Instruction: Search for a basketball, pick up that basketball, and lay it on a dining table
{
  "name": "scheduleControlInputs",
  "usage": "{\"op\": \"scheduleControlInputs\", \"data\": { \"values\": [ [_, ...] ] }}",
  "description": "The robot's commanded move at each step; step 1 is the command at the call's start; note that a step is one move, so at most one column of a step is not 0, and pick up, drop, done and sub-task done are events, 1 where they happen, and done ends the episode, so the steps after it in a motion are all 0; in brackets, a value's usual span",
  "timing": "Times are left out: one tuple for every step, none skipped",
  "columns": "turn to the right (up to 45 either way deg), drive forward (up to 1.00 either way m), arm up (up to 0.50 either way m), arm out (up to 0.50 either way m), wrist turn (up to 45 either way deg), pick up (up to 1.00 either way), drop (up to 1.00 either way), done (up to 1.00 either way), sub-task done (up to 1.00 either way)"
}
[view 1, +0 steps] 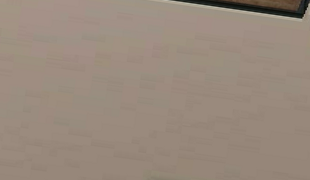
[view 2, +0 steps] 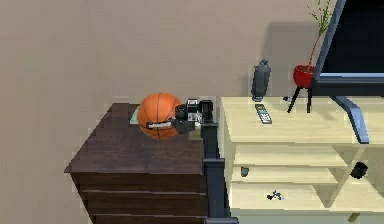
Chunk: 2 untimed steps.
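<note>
On one dresser (view 2: 120, 162), one basketball (view 2: 154, 107), pincer (view 2: 172, 124) near

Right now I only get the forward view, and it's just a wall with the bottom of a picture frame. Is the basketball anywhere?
Observer: Yes. In the arm side view an orange basketball sits on a dark wooden dresser.
Operator: Is the gripper close to it?
Observer: The gripper shows at the ball's edge, toward the arm side view's right. I cannot tell whether it holds anything.
Operator: What's beside the dresser?
Observer: A pale shelf unit, with a remote and a red vase on top.
</note>
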Motion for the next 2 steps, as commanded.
{"op": "scheduleControlInputs", "data": {
  "values": [
    [0.0, 0.00, 0.20, 0.00, 0.0, 0.00, 0.00, 0.00, 0.00],
    [0.0, 0.00, 0.00, 0.00, -45.0, 0.00, 0.00, 0.00, 0.00]
  ]
}}
